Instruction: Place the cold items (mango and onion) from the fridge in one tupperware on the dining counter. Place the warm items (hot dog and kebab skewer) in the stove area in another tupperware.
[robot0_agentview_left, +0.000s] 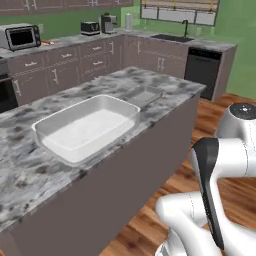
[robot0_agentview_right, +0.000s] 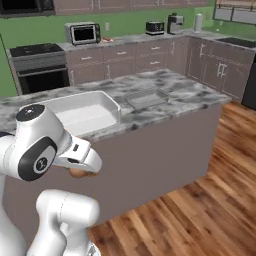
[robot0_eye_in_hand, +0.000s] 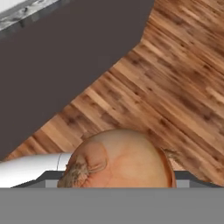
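Two base views give me the island counter (robot0_agentview_left: 165, 92), its marble top carrying a large white tub (robot0_agentview_left: 87, 127) with a smaller clear tub (robot0_agentview_left: 145, 95) just beside it at its 2 o'clock. The back wall units with the microwave (robot0_agentview_left: 20, 36) run from 9 to 12 o'clock.

From the hand view I get something else: the counter's dark side panel (robot0_eye_in_hand: 65, 57) from 9 to 12 o'clock, and wood floor (robot0_eye_in_hand: 175, 78) filling 1 to 4 o'clock.

At 6 o'clock in that view sits the onion (robot0_eye_in_hand: 120, 159), off the floor and covering the fingertips. Its hairy root end faces 8 o'clock and a wispy tip shows at 3 o'clock, so its axis runs roughly side to side.

From the right base view I see it as an orange patch under the gripper (robot0_agentview_right: 86, 162), low in front of the island and well below both tubs. The jaws are clamped wide on it.
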